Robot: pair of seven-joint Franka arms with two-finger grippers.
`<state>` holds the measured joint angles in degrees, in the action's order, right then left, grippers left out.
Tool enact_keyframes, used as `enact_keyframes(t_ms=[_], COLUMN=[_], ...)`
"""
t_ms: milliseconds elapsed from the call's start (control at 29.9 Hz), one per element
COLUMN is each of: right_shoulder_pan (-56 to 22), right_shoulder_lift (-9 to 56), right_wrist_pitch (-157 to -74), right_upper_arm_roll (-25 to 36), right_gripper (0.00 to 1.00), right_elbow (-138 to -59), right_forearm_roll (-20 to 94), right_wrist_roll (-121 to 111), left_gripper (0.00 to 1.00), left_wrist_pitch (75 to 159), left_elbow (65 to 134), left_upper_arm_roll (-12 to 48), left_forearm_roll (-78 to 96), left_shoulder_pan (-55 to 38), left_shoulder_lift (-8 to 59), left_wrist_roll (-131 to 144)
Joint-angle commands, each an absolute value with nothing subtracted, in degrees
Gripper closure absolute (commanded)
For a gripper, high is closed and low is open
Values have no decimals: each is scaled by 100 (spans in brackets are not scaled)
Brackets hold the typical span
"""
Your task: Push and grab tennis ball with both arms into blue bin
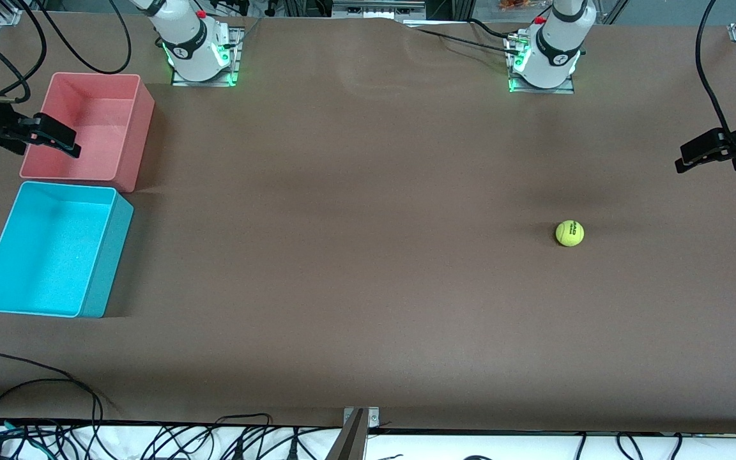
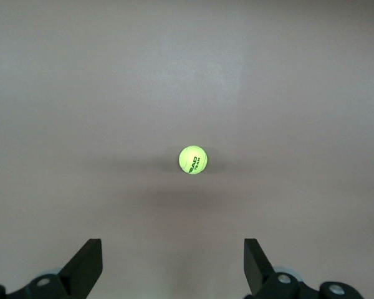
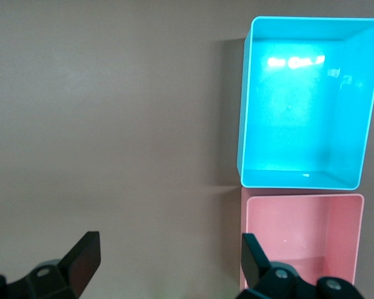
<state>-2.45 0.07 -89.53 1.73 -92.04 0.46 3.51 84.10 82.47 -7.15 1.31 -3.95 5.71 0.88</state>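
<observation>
We see the blue bin holding nothing, at the right arm's end of the brown surface, touching the equally bare pink bin. The tennis ball lies on open surface toward the left arm's end, well apart from both. Our right tool hangs wide over the pink bin; our left tool hangs wide over that end's edge.

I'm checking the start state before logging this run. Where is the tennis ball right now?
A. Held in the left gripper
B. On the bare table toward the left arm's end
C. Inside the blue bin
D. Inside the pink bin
B. The tennis ball lies alone on the table toward the left arm's end, apart from the open left gripper; the blue bin holds nothing.
</observation>
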Motion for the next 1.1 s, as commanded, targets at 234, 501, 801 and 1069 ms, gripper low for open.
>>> enact_keyframes(t_ms=[234,501,801,1069], right_shoulder_pan=[-202,-202,-211,-211], right_shoulder_lift=[-158,-167,-167,-167], right_wrist_pitch=[-8895,-8789,-8763,-8763], right_upper_arm_roll=[123,123,123,123], right_gripper=[0,0,0,0], right_elbow=[-9334,-9325,-9272,-9272], right_forearm_roll=[9,35,35,35], right_wrist_roll=[-228,-229,-228,-193], left_gripper=[0,0,0,0], left_wrist_pitch=[8350,8350,8411,8956], left_elbow=[8042,8042,8200,8964], left_upper_arm_roll=[-756,-765,-747,-203], left_forearm_roll=[255,229,255,264], left_shoulder_pan=[-352,-352,-290,350], left_shoulder_lift=[563,563,510,80], left_wrist_roll=[-167,-167,-176,-185])
